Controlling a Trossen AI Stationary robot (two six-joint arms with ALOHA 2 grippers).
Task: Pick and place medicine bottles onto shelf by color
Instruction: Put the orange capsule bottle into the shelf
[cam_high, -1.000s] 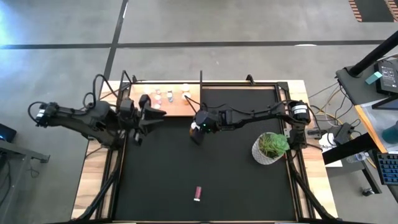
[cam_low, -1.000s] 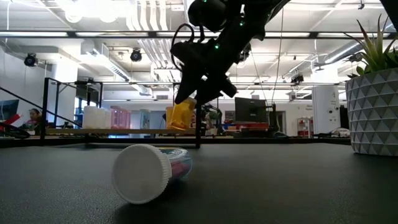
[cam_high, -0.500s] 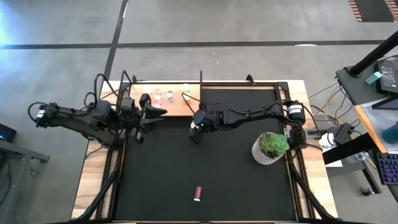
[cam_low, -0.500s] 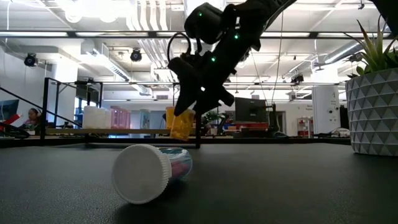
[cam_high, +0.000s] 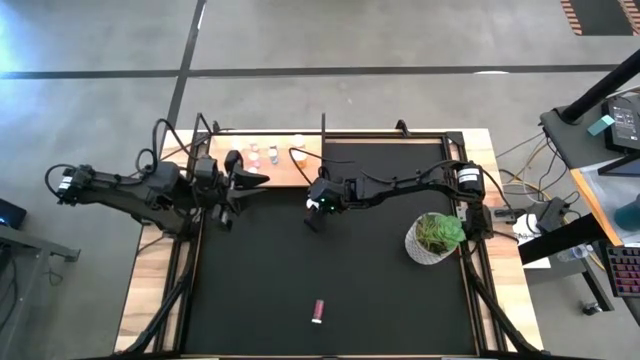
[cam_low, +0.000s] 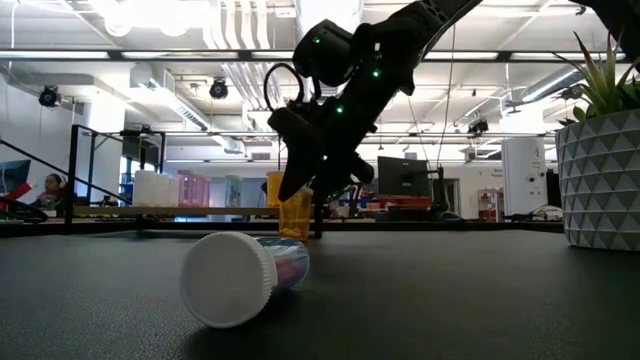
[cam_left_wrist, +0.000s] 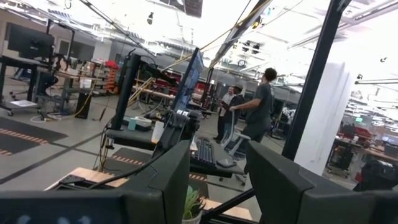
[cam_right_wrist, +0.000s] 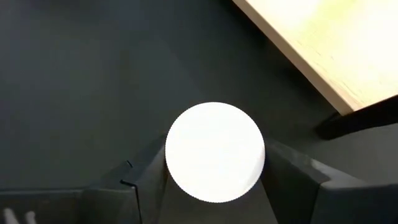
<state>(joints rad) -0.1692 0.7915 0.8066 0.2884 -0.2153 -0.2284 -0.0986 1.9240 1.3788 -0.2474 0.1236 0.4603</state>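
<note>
An orange bottle with a white cap sits clamped between the fingers of the right gripper, upright and low over the black tabletop. In the low view its base looks to be at or just above the surface; I can't tell whether it touches. In the right wrist view the round cap fills the gap between the two dark fingers, which press in on either side of it.

From above, that gripper is a little below the middle of the frame, just below the lower right corner of the pale wooden shelf. The shelf lies along the top edge of the tabletop, left of centre, and a few small white-capped bottles stand in a row near its far edge.

One pink bottle lies on its side well apart from the rest, near the bottom centre of the high view. In the low view it is the closest thing, its white cap turned toward the camera.

The left gripper hovers over the left end of the shelf, its fingers set a narrow way apart with nothing between them.

A white pot with a green plant stands to the right of centre on the tabletop. Beyond the table, the left wrist view shows people standing among desks and monitors.
</note>
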